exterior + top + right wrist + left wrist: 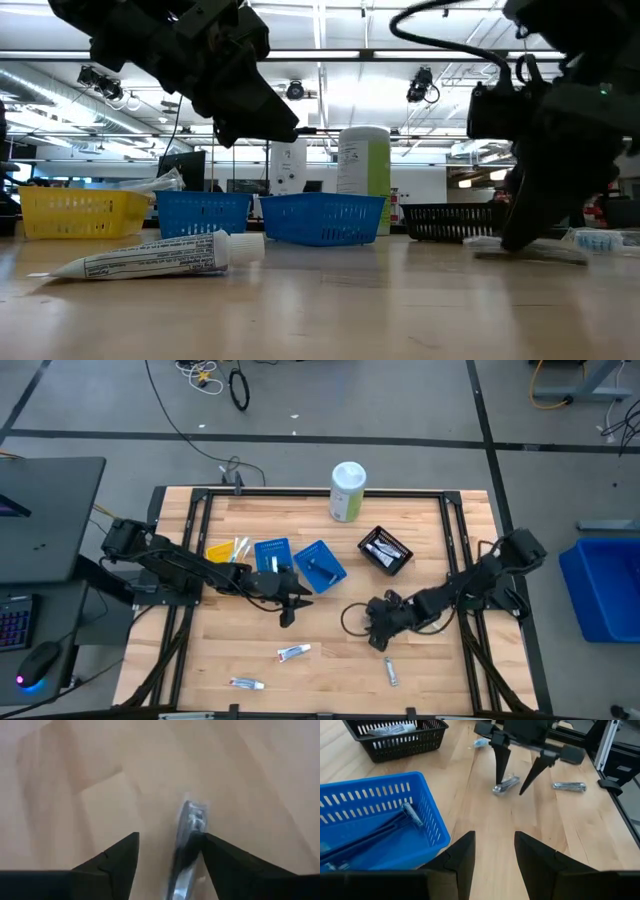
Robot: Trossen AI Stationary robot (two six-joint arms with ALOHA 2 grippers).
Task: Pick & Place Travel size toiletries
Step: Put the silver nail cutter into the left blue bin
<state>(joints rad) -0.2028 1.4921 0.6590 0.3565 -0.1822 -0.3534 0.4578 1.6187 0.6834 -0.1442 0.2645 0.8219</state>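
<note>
Right tool [512,782] over a nail clipper [506,785], lower right of center.
Its fingers stood spread astride it; left tool [492,855] hung released, empty.

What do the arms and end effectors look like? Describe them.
Both arms are matte black and jointed. The right arm carries a looping black cable. Each end effector, left and right, has two dark, tapering, wedge-shaped fingers; no markings are visible.
</note>
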